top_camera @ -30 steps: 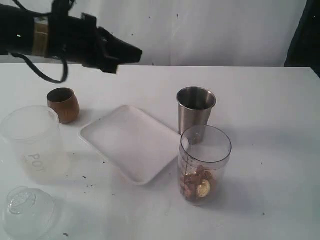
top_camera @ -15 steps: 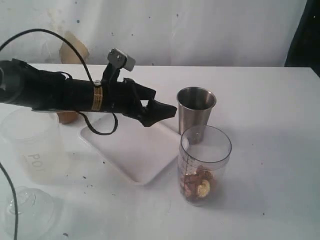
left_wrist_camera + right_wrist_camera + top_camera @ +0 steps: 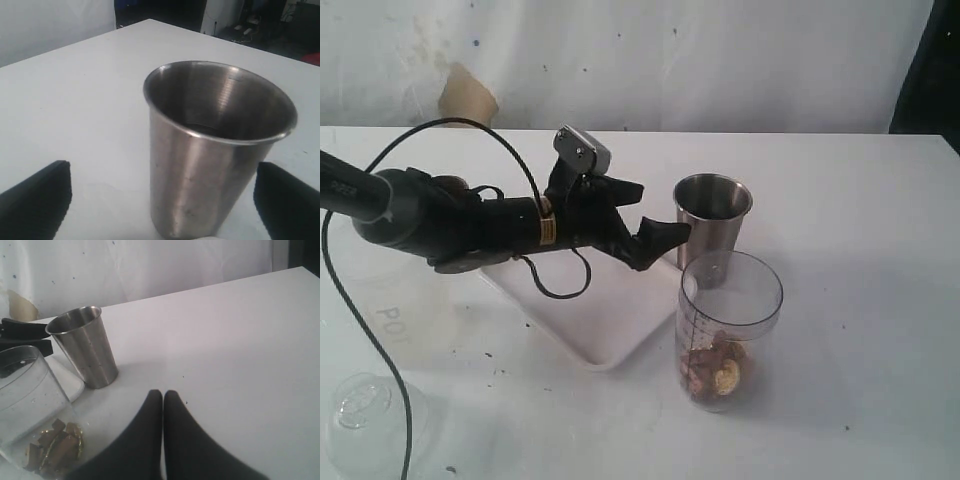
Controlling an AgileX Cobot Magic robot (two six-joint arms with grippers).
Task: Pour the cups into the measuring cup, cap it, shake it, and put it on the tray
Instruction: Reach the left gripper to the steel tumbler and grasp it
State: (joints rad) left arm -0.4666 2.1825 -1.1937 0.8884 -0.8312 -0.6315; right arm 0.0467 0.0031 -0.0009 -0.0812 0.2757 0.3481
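Note:
The steel tumbler (image 3: 712, 225) stands upright on the table behind the measuring cup (image 3: 730, 330), a clear marked cylinder with brown and gold pieces at its bottom. My left gripper (image 3: 662, 210) reaches across the white tray (image 3: 590, 310) and is open just left of the tumbler. In the left wrist view the tumbler (image 3: 215, 150) fills the middle, with the gripper (image 3: 162, 170) wide and both fingers clear of it. The wooden cup is hidden behind the left arm. My right gripper (image 3: 163, 392) is shut and empty over bare table, near the tumbler (image 3: 85, 347) and measuring cup (image 3: 27, 400).
A frosted container marked P01 (image 3: 380, 300) stands at the left, partly behind the arm. A clear domed lid (image 3: 365, 420) lies at the front left corner. The left arm's black cable (image 3: 360, 330) loops down over the table's left side.
My left arm has swung down from the back left, across the tray, to the steel tumbler. Its jaws have gone from shut to wide open. The right gripper has not moved.

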